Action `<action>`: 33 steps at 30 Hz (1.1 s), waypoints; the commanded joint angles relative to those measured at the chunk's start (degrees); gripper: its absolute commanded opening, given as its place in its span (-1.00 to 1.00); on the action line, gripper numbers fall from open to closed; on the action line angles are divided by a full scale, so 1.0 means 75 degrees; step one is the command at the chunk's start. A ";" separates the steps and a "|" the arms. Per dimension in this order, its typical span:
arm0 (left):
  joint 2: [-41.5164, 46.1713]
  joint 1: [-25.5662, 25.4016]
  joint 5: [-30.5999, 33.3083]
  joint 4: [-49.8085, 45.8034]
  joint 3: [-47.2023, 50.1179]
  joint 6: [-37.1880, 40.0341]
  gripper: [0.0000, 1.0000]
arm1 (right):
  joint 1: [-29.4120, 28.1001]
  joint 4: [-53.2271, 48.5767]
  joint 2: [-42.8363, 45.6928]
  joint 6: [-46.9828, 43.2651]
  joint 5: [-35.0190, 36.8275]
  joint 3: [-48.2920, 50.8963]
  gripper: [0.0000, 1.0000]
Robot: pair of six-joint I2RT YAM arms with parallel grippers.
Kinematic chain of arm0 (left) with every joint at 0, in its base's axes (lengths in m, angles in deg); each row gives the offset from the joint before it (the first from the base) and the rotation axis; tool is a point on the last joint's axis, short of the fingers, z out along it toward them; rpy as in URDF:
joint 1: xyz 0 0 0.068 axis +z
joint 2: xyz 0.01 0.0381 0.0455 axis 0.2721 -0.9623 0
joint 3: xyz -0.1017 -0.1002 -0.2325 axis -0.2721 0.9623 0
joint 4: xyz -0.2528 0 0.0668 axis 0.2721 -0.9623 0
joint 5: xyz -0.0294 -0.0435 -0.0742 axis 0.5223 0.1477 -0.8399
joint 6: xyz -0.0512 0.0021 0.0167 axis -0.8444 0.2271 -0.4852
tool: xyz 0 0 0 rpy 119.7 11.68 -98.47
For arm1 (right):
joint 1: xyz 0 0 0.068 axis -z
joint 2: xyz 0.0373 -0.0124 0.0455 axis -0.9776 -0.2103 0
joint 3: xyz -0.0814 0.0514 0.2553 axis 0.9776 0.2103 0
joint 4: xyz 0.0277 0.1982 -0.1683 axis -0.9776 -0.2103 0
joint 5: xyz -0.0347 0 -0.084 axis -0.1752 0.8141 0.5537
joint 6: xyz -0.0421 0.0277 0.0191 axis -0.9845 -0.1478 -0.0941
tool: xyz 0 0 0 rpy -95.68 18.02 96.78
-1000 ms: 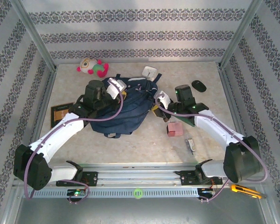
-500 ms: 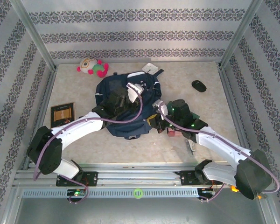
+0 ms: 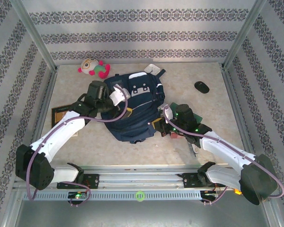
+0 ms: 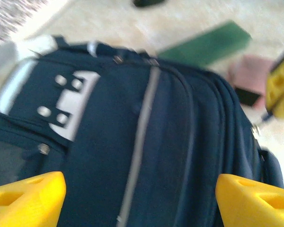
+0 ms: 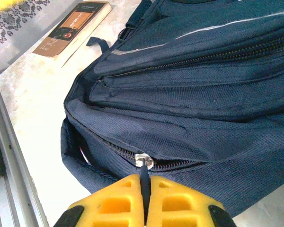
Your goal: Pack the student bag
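The right gripper (image 5: pixel 145 191) has its yellow fingers pressed together on the zipper pull (image 5: pixel 144 161) at the near right edge of the student bag (image 5: pixel 203 85). The left gripper (image 4: pixel 139 198) hangs over the bag's left side, jaws wide apart with nothing between them (whether they touch the fabric I cannot tell). The bag lies flat, mid-table (image 3: pixel 213 109). A plush toy (image 3: pixel 93 67) sits beyond the bag's far left corner, a brown book (image 3: pixel 61 114) to its left and a black mouse (image 3: pixel 201 86) to its right.
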State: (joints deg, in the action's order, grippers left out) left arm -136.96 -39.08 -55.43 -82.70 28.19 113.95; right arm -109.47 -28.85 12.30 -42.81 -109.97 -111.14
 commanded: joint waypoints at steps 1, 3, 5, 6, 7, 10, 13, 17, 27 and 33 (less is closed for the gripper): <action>-0.0221 -0.0039 -0.0294 -0.0429 0.0340 0.0806 0.67 | 0.0044 0.0455 0.0119 -0.0095 -0.0275 -0.0049 -1.00; -0.0328 -0.0036 -0.0157 0.0224 0.0507 0.0616 0.72 | 0.0044 0.0455 0.0149 -0.0101 -0.0275 -0.0040 -1.00; -0.0620 -0.0036 -0.0270 0.0373 0.0373 0.0619 0.76 | 0.0044 0.0460 0.0158 -0.0116 -0.0272 -0.0027 -1.00; -0.0777 -0.0037 -0.0361 0.0362 0.0283 0.0624 0.77 | 0.0044 0.0459 0.0151 -0.0125 -0.0279 -0.0026 -1.00; -0.0965 -0.0036 -0.0467 0.0364 0.0183 0.0621 0.79 | 0.0044 0.0461 0.0155 -0.0124 -0.0266 -0.0026 -1.00; -0.1429 -0.0073 -0.0577 0.0511 0.0051 0.0644 0.79 | 0.0038 0.0461 0.0165 -0.0139 -0.0263 -0.0014 -1.00; -0.1750 -0.0099 -0.0582 0.0726 0.0021 0.0621 0.81 | 0.0034 0.0472 0.0183 -0.0142 -0.0246 -0.0014 -1.00; -0.1994 -0.0104 -0.0586 0.1091 0.0130 0.0628 0.84 | 0.0038 0.0460 0.0225 -0.0156 -0.0205 -0.0037 -1.00; -0.1579 -0.0157 0.1089 0.1930 0.0334 -0.0337 -0.70 | -0.0012 0.0376 0.0564 -0.0079 0.0281 0.0088 -1.00; -0.0391 -0.0277 0.1757 0.1706 0.0332 -0.2550 -1.00 | -0.0161 0.0460 0.0654 -0.0029 0.0637 0.0142 -1.00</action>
State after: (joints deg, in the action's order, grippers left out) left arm -143.45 -40.91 -48.00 -72.58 31.23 105.25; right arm -110.02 -27.78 16.23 -43.18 -106.65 -109.89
